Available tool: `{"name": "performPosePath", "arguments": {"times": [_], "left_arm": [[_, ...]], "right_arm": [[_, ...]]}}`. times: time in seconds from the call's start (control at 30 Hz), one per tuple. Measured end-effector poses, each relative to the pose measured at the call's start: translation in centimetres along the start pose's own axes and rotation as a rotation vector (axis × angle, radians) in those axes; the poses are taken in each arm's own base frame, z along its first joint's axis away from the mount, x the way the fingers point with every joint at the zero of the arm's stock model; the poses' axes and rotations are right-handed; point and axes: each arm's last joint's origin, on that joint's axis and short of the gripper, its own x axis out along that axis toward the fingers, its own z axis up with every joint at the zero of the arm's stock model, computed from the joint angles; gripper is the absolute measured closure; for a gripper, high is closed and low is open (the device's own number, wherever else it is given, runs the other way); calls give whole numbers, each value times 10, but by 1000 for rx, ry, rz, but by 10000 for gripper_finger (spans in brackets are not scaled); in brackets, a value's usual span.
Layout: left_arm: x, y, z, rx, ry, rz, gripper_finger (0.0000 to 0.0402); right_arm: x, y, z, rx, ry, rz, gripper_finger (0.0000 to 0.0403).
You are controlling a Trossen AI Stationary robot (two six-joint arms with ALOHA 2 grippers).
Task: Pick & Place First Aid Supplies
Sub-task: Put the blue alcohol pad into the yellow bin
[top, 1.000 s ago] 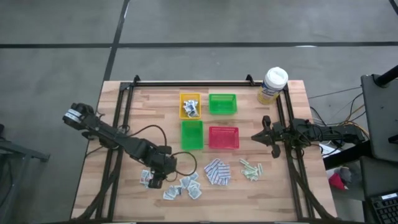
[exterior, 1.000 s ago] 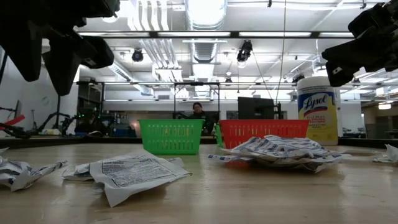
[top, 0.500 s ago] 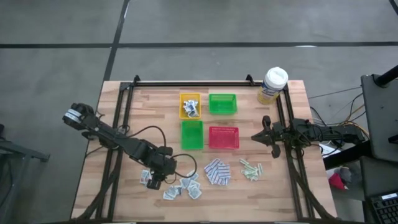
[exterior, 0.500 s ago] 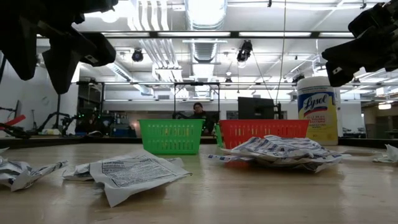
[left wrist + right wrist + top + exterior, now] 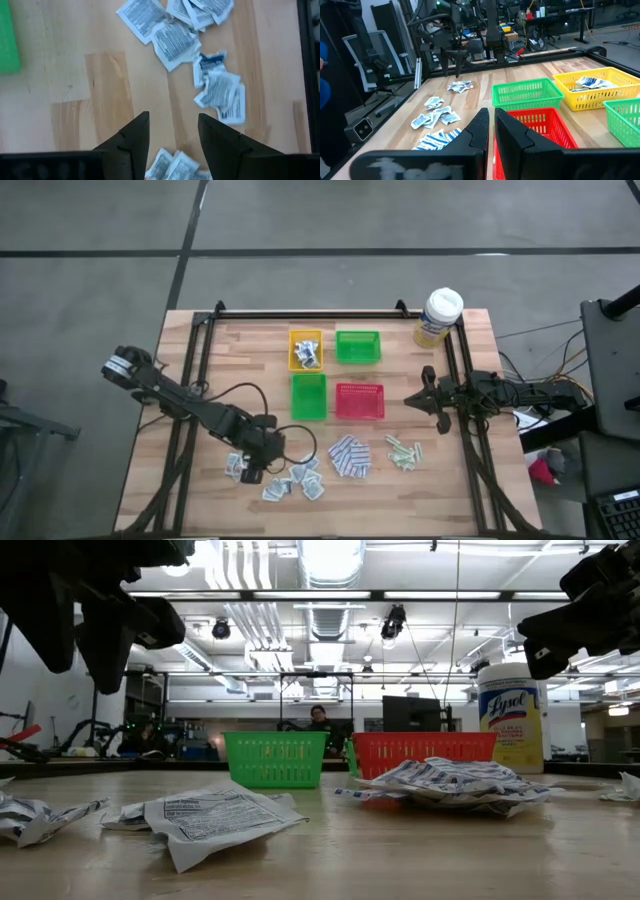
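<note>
The yellow canister (image 5: 511,718) carries the brand name "Lysol" on its label in the low view; the sachets (image 5: 208,821) show fine print too small to read

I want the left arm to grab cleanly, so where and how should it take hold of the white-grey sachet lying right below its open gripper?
Come straight down from above with the left gripper and pinch the white-grey squarish sachet by its raised, crinkled edge. It lies flat on the wooden table, so a side approach probably finds nothing to grip; the lifted rim is likely the best purchase.
</note>
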Motion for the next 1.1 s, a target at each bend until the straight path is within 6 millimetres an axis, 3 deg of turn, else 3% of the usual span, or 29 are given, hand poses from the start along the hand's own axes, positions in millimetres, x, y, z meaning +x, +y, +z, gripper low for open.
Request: {"name": "performPosePath", "arguments": {"times": [0.3, 0.67, 0.93, 1.1], "left_arm": [[37, -20, 5, -84, 12, -47, 241], [33, -30, 43, 68, -115, 49, 241], [50, -16, 57, 37, -44, 104, 241], [45, 2, 75, 9, -39, 136, 241]], "right_arm": [[0, 0, 0, 0, 0, 0, 374], [0, 0, 0, 0, 0, 0, 374], [0, 0, 0, 0, 0, 0, 374], [0, 0, 0, 0, 0, 0, 374]]}}
